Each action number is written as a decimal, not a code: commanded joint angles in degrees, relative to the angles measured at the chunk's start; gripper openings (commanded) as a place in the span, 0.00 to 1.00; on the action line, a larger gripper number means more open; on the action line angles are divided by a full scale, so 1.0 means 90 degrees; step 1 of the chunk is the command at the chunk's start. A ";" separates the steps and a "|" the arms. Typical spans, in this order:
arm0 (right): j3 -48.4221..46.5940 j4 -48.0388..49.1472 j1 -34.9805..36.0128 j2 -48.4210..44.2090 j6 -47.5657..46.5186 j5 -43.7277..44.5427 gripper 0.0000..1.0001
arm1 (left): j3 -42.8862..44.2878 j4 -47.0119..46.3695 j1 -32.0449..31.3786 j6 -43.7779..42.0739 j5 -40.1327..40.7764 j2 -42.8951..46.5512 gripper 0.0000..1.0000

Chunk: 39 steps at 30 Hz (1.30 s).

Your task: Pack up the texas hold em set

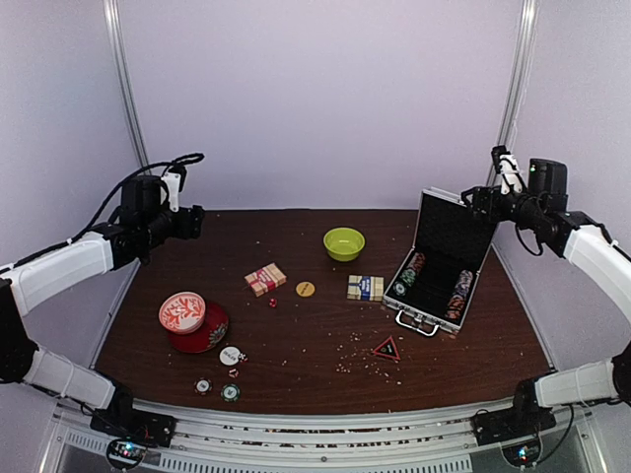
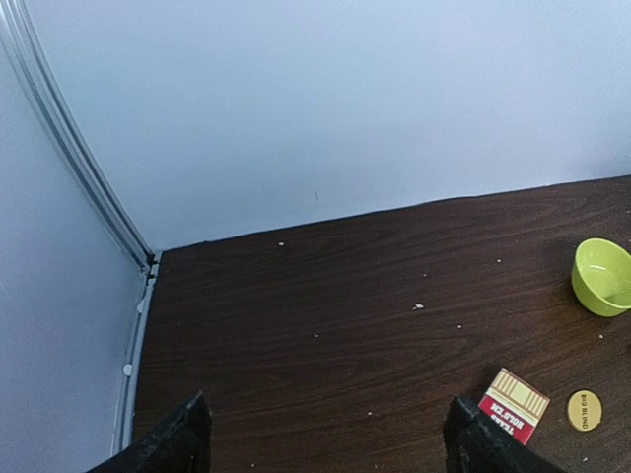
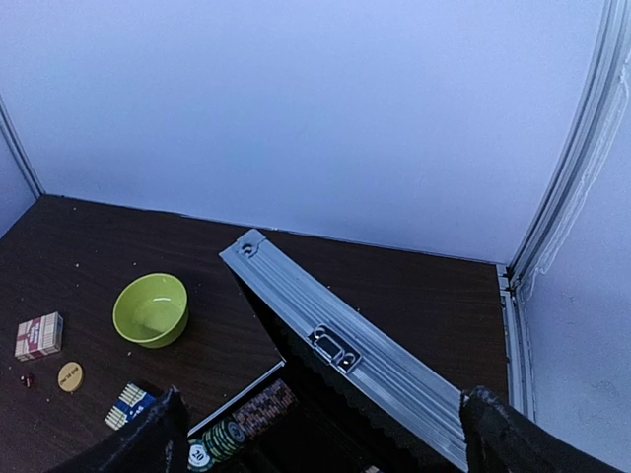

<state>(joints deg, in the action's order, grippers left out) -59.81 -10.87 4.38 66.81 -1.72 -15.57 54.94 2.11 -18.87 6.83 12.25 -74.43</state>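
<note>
From above, the case [image 1: 439, 268] stands open below the right gripper [image 1: 476, 202], I think so things can go in. Left camera: the left gripper [image 2: 325, 448] is wide, empty, red deck [image 2: 513, 405] beside one finger. Right camera: jaws wide, empty, lid [image 3: 345, 345] between them.

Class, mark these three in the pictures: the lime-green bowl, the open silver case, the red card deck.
lime-green bowl [image 1: 343, 254], top view, its front wall.
silver case [image 1: 452, 235], top view, black lining of raised lid.
red card deck [image 1: 265, 279], top view, its top face.
</note>
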 commanded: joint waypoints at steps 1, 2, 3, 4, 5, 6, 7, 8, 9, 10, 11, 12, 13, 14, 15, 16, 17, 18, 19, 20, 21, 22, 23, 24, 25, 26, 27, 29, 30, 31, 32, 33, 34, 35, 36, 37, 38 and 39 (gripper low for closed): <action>0.0079 -0.0671 -0.0077 -0.0246 -0.0871 -0.0852 0.96 | -0.0103 -0.0679 0.0043 0.0176 -0.1089 0.0132 0.84; 0.0069 -0.0915 -0.0077 -0.0245 -0.1180 -0.1137 0.95 | -0.0075 -0.0685 -0.0029 0.0202 -0.1201 0.0093 0.84; 0.0066 -0.1118 -0.0065 -0.0246 -0.1416 -0.1348 0.93 | -0.0032 -0.0670 -0.0113 0.0219 -0.1294 0.0021 0.85; 0.0068 -0.1285 -0.0031 -0.0240 -0.1598 -0.1469 0.91 | 0.0005 -0.0648 -0.0226 0.0212 -0.1385 -0.0037 0.85; 0.0073 -0.1460 0.0013 -0.0229 -0.1794 -0.1552 0.89 | 0.0053 -0.0632 -0.0352 0.0209 -0.1467 -0.0103 0.84; 0.0083 -0.1638 0.0071 -0.0213 -0.2003 -0.1611 0.87 | 0.0090 -0.0612 -0.0489 0.0208 -0.1555 -0.0174 0.84; 0.0093 -0.1810 0.0130 -0.0200 -0.2208 -0.1648 0.85 | 0.0134 -0.0592 -0.0632 0.0205 -0.1654 -0.0260 0.83; 0.0126 -0.1940 0.0188 -0.0195 -0.2362 -0.1628 0.83 | 0.0186 -0.0559 -0.0785 0.0196 -0.1750 -0.0345 0.82; 0.0194 -0.2033 0.0250 -0.0191 -0.2487 -0.1601 0.81 | 0.0237 -0.0519 -0.0947 0.0197 -0.1838 -0.0446 0.81; 0.0258 -0.2117 0.0306 -0.0197 -0.2594 -0.1569 0.80 | 0.0300 -0.0480 -0.1112 0.0205 -0.1903 -0.0559 0.80; 0.0323 -0.2153 0.0357 -0.0204 -0.2668 -0.1518 0.78 | 0.0364 -0.0440 -0.1279 0.0213 -0.1987 -0.0677 0.78; 0.0399 -0.2175 0.0406 -0.0208 -0.2713 -0.1473 0.76 | 0.0433 -0.0404 -0.1471 0.0215 -0.2100 -0.0818 0.77; 0.0473 -0.2193 0.0448 -0.0205 -0.2740 -0.1441 0.74 | 0.0512 -0.0358 -0.1640 0.0202 -0.2200 -0.0957 0.76; 0.0528 -0.2214 0.0483 -0.0196 -0.2767 -0.1421 0.73 | 0.0592 -0.0301 -0.1804 0.0185 -0.2281 -0.1096 0.75; 0.0584 -0.2251 0.0512 -0.0174 -0.2790 -0.1418 0.71 | 0.0669 -0.0247 -0.1982 0.0160 -0.2367 -0.1229 0.74; 0.0628 -0.2300 0.0542 -0.0153 -0.2831 -0.1421 0.70 | 0.0733 -0.0207 -0.2109 0.0142 -0.2427 -0.1358 0.72; 0.0666 -0.2358 0.0581 -0.0115 -0.2880 -0.1403 0.68 | 0.0796 -0.0158 -0.2223 0.0136 -0.2479 -0.1496 0.70; 0.0692 -0.2419 0.0625 -0.0071 -0.2931 -0.1360 0.66 | 0.0853 -0.0122 -0.2328 0.0136 -0.2542 -0.1626 0.69; 0.0711 -0.2467 0.0695 -0.0023 -0.2985 -0.1281 0.64 | 0.0898 -0.0096 -0.2416 0.0148 -0.2590 -0.1741 0.68; 0.0711 -0.2548 0.0784 0.0030 -0.3048 -0.1182 0.63 | 0.0937 -0.0066 -0.2497 0.0165 -0.2632 -0.1842 0.68; 0.0700 -0.2651 0.0888 0.0122 -0.3125 -0.1066 0.61 | 0.0991 -0.0028 -0.2561 0.0182 -0.2678 -0.1943 0.68; 0.0680 -0.2769 0.1011 0.0211 -0.3216 -0.0953 0.58 | 0.1036 0.0018 -0.2627 0.0191 -0.2726 -0.2042 0.68; 0.0670 -0.2870 0.1126 0.0298 -0.3284 -0.0802 0.56 | 0.1086 0.0055 -0.2676 0.0198 -0.2777 -0.2124 0.68; 0.0675 -0.2935 0.1233 0.0376 -0.3315 -0.0658 0.54 | 0.1132 0.0090 -0.2716 0.0212 -0.2818 -0.2207 0.68; 0.0695 -0.2986 0.1310 0.0466 -0.3336 -0.0527 0.53 | 0.1175 0.0140 -0.2757 0.0228 -0.2853 -0.2282 0.69; 0.0717 -0.3031 0.1338 0.0522 -0.3351 -0.0462 0.52 | 0.1212 0.0170 -0.2791 0.0243 -0.2887 -0.2349 0.70; 0.0776 -0.3019 0.1359 0.0575 -0.3299 -0.0323 0.50 | 0.1246 0.0208 -0.2828 0.0261 -0.2932 -0.2426 0.71; 0.0878 -0.2954 0.1373 0.0663 -0.3155 -0.0031 0.50 | 0.1298 0.0259 -0.2909 0.0233 -0.3103 -0.2526 0.71; 0.0921 -0.2935 0.1369 0.0703 -0.3079 0.0118 0.50 | 0.1332 0.0305 -0.2961 0.0216 -0.3165 -0.2575 0.70; 0.0958 -0.2899 0.1357 0.0743 -0.3000 0.0298 0.49 | 0.1379 0.0359 -0.3003 0.0193 -0.3178 -0.2626 0.70; 0.0989 -0.2851 0.1309 0.0778 -0.2916 0.0452 0.48 | 0.1419 0.0412 -0.3072 0.0182 -0.3180 -0.2672 0.70; 0.1017 -0.2803 0.1244 0.0812 -0.2813 0.0570 0.47 | 0.1447 0.0446 -0.3116 0.0178 -0.3171 -0.2722 0.70; 0.1020 -0.2772 0.1145 0.0853 -0.2745 0.0633 0.45 | 0.1475 0.0471 -0.3148 0.0182 -0.3173 -0.2763 0.70; 0.1017 -0.2743 0.1038 0.0886 -0.2690 0.0667 0.44 | 0.1482 0.0485 -0.3164 0.0186 -0.3169 -0.2794 0.70; 0.1012 -0.2717 0.0933 0.0908 -0.2633 0.0700 0.43 | 0.1492 0.0488 -0.3174 0.0189 -0.3168 -0.2823 0.70; 0.1009 -0.2697 0.0834 0.0939 -0.2580 0.0751 0.43 | 0.1507 0.0493 -0.3185 0.0196 -0.3176 -0.2853 0.70; 0.1011 -0.2676 0.0752 0.0961 -0.2536 0.0807 0.43 | 0.1517 0.0489 -0.3188 0.0219 -0.3185 -0.2883 0.70; 0.1011 -0.2657 0.0643 0.0977 -0.2498 0.0848 0.43 | 0.1529 0.0488 -0.3199 0.0239 -0.3192 -0.2909 0.70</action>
<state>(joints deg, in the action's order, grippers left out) -51.05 -36.21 13.06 75.05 -27.00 -12.49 66.59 6.83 -47.37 8.56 -15.16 -99.24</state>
